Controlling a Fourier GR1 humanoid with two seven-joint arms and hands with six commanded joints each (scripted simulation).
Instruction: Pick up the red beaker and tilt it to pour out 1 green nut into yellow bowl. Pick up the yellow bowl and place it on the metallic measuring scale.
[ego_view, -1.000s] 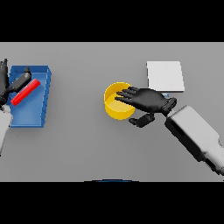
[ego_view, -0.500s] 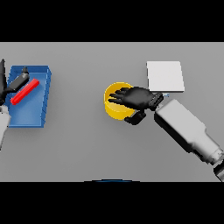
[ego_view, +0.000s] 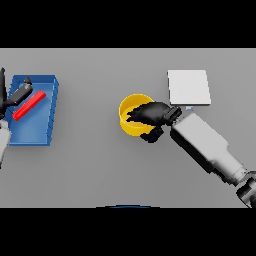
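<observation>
A plain grey table (ego_view: 90, 170) fills the view. Near its left edge lies a blue tray (ego_view: 40, 125) holding the red beaker (ego_view: 29, 105) on its side, with the left hand (ego_view: 20, 93) beside it, clear of the beaker. Mid-table, the right hand (ego_view: 150, 114) curls over the yellow bowl's (ego_view: 129, 112) right rim. The metallic measuring scale (ego_view: 188, 87) sits just beyond, toward the far right.
</observation>
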